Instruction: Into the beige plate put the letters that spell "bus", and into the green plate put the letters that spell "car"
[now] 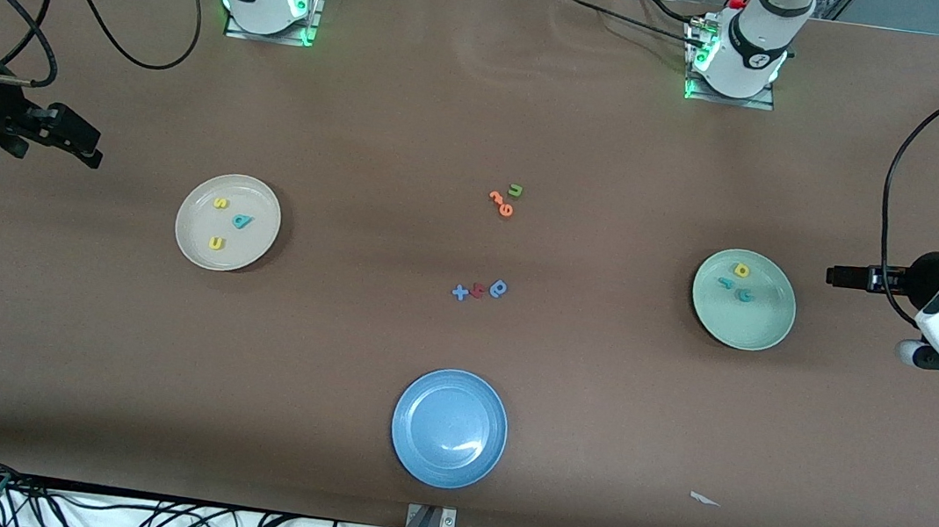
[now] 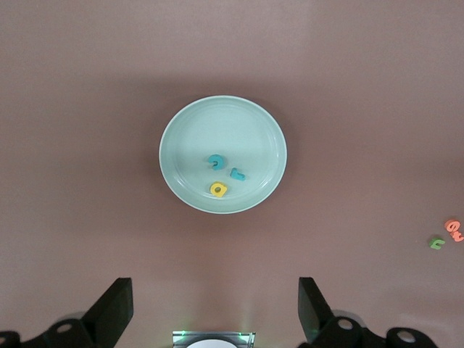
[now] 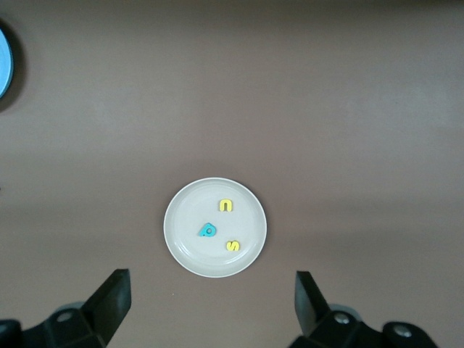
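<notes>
From the front, the beige plate [image 1: 227, 222] lies toward the right arm's end of the worktop [image 1: 487, 106] and carries a yellow "s" [image 1: 220, 203], a teal "b" [image 1: 241, 222] and a yellow "u" [image 1: 215, 243], all apart from one another. The green plate [image 1: 744, 299] lies toward the left arm's end and carries a yellow "a" [image 1: 740, 269], a teal "r" [image 1: 725, 283] and a teal "c" [image 1: 745, 294], close together. Both words look sorted, so the task seems done. The leftover letters sit mid-worktop between the plates: an orange pair with a green "u" [image 1: 515, 190], and nearer the camera a blue "x" [image 1: 460, 292], a red letter [image 1: 477, 290] and a blue "a" [image 1: 498, 288]. A blue plate [image 1: 449, 427] lies bare, nearest the camera. The right gripper [image 1: 85, 149] hangs near the worktop's end by the beige plate; the left gripper [image 1: 839, 276] hangs near the other end by the green plate. The left arm is moving while the right arm waits, probably drawn back to leave the plates in plain sight.

The left wrist view looks down on the green plate [image 2: 223, 154] with its three letters; the left gripper [image 2: 216, 312] has its jaws spread and holds nothing.

The right wrist view shows the beige plate [image 3: 214, 227] likewise; the right gripper [image 3: 214, 308] has its jaws spread wide and holds nothing.
</notes>
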